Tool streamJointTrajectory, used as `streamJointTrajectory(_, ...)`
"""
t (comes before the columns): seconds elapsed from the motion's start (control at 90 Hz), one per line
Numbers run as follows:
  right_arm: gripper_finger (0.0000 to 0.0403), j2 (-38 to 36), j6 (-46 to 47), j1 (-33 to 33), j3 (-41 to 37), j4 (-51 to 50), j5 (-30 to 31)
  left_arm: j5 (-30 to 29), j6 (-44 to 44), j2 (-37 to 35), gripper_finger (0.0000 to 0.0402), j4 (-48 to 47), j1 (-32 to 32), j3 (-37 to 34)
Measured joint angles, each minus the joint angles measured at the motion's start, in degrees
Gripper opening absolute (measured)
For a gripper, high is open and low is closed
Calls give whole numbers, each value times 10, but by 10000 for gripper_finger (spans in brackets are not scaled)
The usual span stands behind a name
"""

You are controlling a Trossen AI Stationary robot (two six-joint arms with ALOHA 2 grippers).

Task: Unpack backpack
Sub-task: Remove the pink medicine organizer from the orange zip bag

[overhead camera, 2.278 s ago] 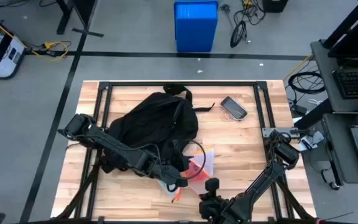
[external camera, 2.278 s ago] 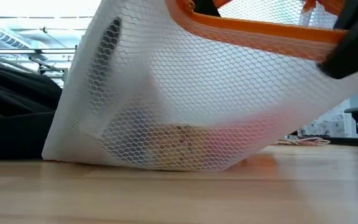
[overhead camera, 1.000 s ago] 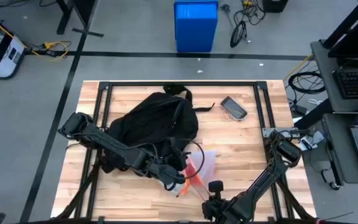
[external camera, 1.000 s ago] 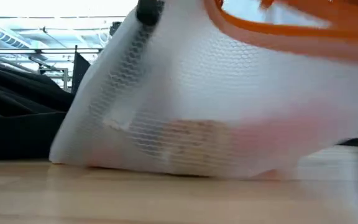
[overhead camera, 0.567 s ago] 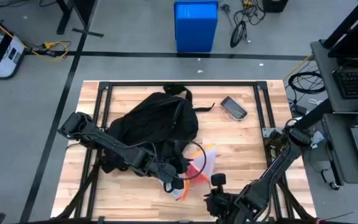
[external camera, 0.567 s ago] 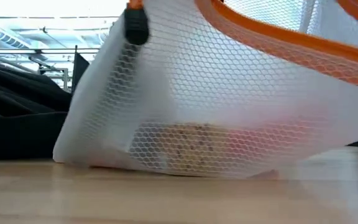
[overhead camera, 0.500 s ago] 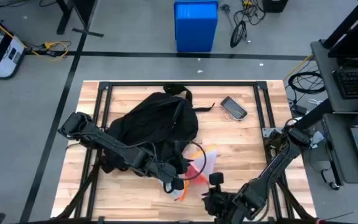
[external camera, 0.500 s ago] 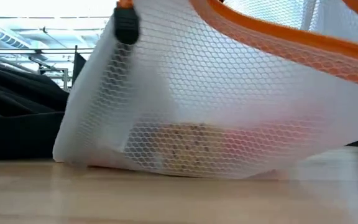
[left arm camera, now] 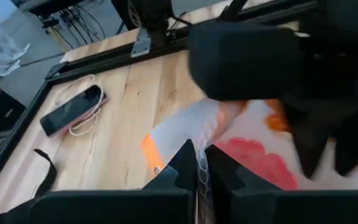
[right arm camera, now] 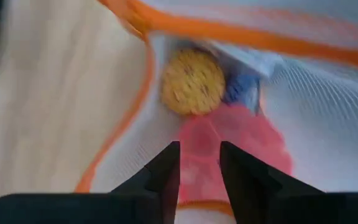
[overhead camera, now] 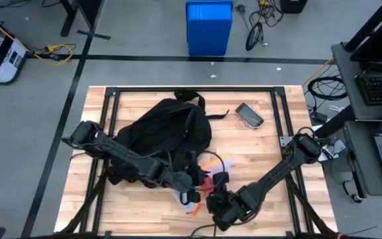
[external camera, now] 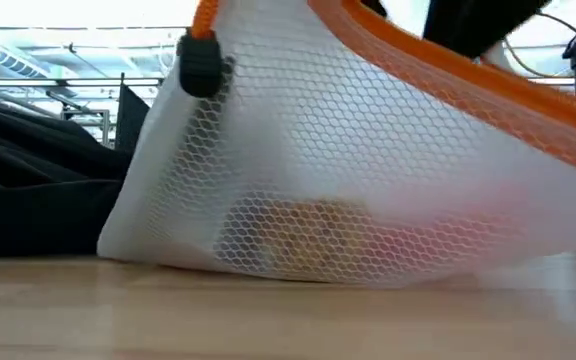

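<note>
The black backpack [overhead camera: 168, 129] lies on the wooden table, left of centre, and shows at the low view's left [external camera: 28, 190]. Beside its near right side lies a white mesh bag [overhead camera: 207, 174] with orange trim [external camera: 438, 60] and a black cord lock [external camera: 200, 65]. A yellow round thing [right arm camera: 193, 82], a pink thing and a blue thing are inside it. My left gripper [overhead camera: 192, 194] is shut on the bag. My right gripper [overhead camera: 216, 180] stands open over the bag, fingers [right arm camera: 166, 168] pointing at its contents. My left gripper pinches a bunched bit of the white mesh [left arm camera: 199, 163] between its two fingers, near the bag's orange-trimmed edge. The mesh rises to the fingers while the bag's bottom [external camera: 298, 265] rests on the table. My right gripper is at the bag, but I cannot tell whether it touches the mesh.
A dark phone with a coiled white cable [overhead camera: 249, 114] lies at the table's far right. A black metal frame [overhead camera: 191, 89] runs round the tabletop. A blue bin [overhead camera: 209, 26] stands on the floor beyond the far edge. Bare wood lies at the right.
My right gripper has shifted a little toward the left and far side, over the mesh bag. My left gripper has stayed shut on the mesh. The bag's raised part with the cord lock has shifted a little; its bottom stays on the table.
</note>
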Motion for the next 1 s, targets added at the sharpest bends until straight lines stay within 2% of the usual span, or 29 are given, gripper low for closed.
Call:
streamJointTrajectory(0.167, 119, 0, 22, -11, 0, -76, 1, 19, 0, 11, 0, 5, 8, 0)
streamJointTrajectory(0.456, 121, 6, -58, -10, 0, 58, 3, 45, 10, 21, 0, 33, 13, 0)
streamJointTrajectory(0.822, 121, 57, -84, -16, -2, 14, 28, 43, 6, 24, 0, 13, 15, -1)
streamJointTrajectory(1.0, 121, 55, -79, -11, -2, -5, 18, 42, 6, 24, 0, -8, 14, 0)
